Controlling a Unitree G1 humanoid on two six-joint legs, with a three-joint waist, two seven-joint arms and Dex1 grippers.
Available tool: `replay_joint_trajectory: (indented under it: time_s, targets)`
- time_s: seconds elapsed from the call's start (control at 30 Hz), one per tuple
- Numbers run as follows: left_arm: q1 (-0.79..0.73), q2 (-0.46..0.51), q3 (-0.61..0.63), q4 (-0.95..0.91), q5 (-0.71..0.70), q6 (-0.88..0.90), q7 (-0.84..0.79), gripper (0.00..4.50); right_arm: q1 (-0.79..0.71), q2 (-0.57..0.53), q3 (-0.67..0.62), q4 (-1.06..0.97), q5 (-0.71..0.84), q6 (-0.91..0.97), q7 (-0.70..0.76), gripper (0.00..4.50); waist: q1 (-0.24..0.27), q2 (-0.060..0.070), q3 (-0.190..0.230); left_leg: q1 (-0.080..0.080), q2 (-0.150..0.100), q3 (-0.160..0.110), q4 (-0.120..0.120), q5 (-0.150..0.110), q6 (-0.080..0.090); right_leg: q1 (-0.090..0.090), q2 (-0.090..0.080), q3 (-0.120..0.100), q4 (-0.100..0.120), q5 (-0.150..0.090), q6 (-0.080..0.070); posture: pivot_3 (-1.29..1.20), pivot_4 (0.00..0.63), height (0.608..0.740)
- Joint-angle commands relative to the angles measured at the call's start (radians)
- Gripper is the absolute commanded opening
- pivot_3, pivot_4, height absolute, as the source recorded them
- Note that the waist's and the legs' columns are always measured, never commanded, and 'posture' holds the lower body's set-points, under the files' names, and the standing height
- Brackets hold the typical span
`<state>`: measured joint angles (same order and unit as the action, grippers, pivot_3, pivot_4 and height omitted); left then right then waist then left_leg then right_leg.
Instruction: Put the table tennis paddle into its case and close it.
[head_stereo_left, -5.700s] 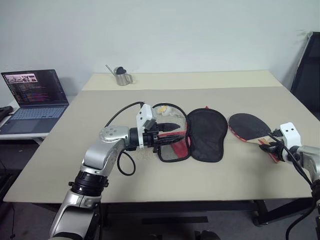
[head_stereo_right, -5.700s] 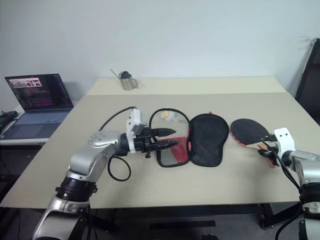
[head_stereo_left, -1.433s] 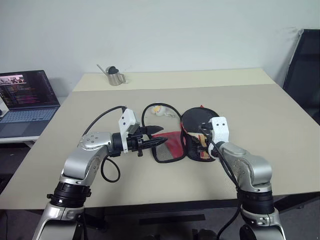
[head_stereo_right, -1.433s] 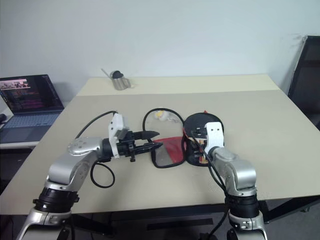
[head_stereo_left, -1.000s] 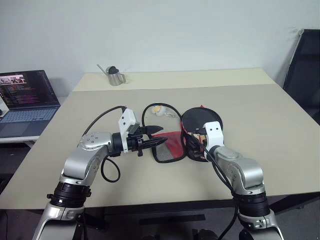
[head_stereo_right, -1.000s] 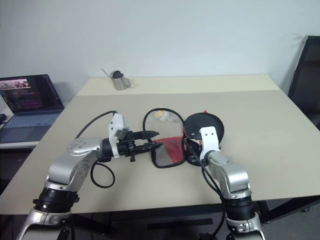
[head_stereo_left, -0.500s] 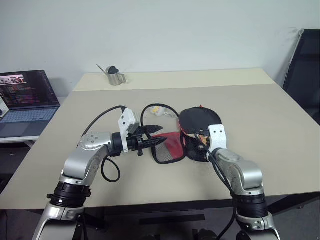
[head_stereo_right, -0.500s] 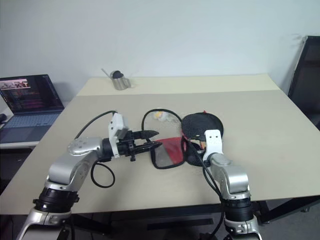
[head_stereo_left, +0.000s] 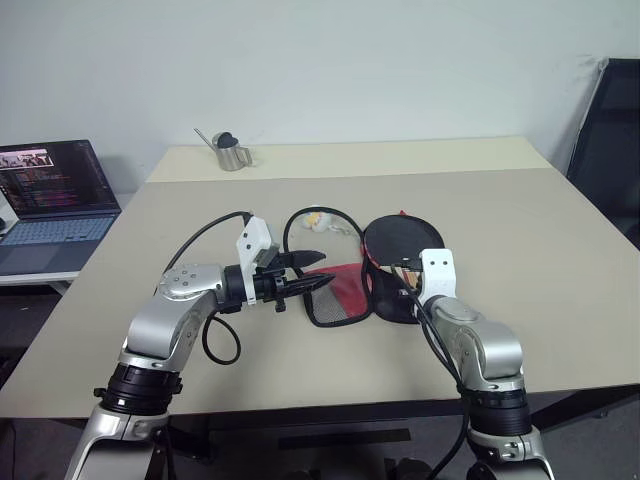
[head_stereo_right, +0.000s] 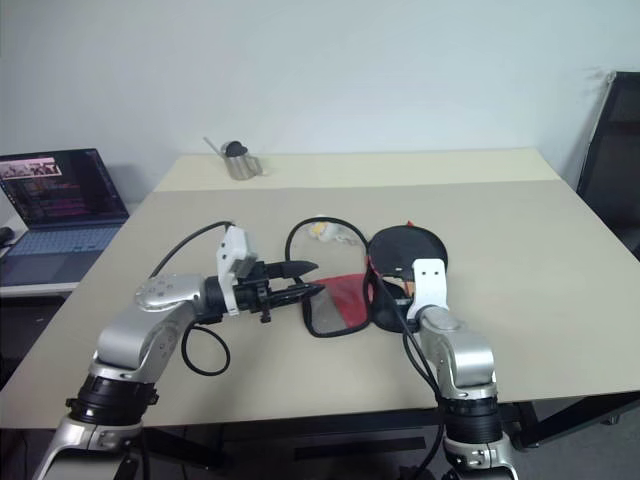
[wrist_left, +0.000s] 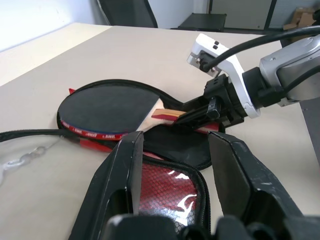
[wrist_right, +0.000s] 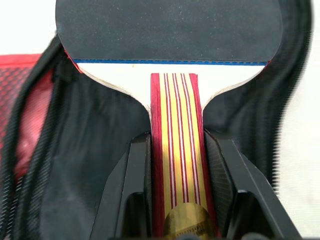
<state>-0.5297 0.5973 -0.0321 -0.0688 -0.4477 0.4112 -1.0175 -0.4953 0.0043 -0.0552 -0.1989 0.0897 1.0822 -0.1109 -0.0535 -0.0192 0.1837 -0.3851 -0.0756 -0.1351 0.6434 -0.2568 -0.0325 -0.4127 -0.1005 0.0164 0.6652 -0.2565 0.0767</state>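
The case (head_stereo_left: 340, 297) lies open mid-table, its red mesh half (wrist_left: 165, 186) on the left and its black half (wrist_right: 85, 165) on the right. My left gripper (head_stereo_left: 318, 270) is level and open beside the red half, holding nothing. The table tennis paddle (head_stereo_left: 401, 240) rests with its black face (wrist_left: 107, 107) over the black half. Its striped wooden handle (wrist_right: 176, 115) points toward me. My right gripper (wrist_right: 176, 137) tilts downward and is shut on that handle, one finger on each side.
An open laptop (head_stereo_left: 55, 195) sits on a side desk at the left. At the table's far edge stands a metal cup (head_stereo_left: 232, 153). A small white-yellow item (head_stereo_left: 318, 217) lies within the black rim of the case's left half. There is a black chair (head_stereo_left: 608, 150) at the right.
The paddle went from the table's right side onto the case's black half. In the last second my right gripper kept hold of the handle and shifted slightly right. The left arm stayed still.
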Motion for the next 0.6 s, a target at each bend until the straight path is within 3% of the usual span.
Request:
replay_joint_trajectory:
  time_s: [0.03, 0.37, 0.6]
  targets:
    - [-0.008, 0.008, 0.019, -0.021, -0.003, -0.014, -0.005, 2.2, -0.011, -0.005, -0.006, -0.043, -0.017, -0.039, -0.01, 1.13, 0.0, 0.0, 0.0, 0.0, 0.0, 0.0, 0.0, 0.0, 0.0, 0.0, 0.0, 0.0, 0.0, 0.0, 0.0, 0.0, 0.15, 0.74]
    - [-0.008, 0.006, 0.018, -0.021, -0.002, -0.014, -0.002, 2.2, -0.003, 0.016, 0.029, -0.029, -0.002, -0.013, 0.026, 1.13, -0.001, 0.0, 0.0, 0.0, 0.0, 0.0, 0.0, 0.0, 0.0, 0.0, 0.0, 0.0, 0.0, 0.0, 0.0, 0.0, 0.15, 0.74]
    - [-0.006, 0.004, 0.019, -0.023, -0.002, -0.013, 0.002, 2.2, -0.007, 0.036, 0.013, -0.031, -0.003, -0.009, 0.025, 3.38, -0.001, 0.0, 0.0, 0.0, 0.0, 0.0, 0.0, 0.0, 0.0, 0.0, 0.0, 0.0, 0.0, 0.0, 0.0, 0.0, 0.15, 0.74]
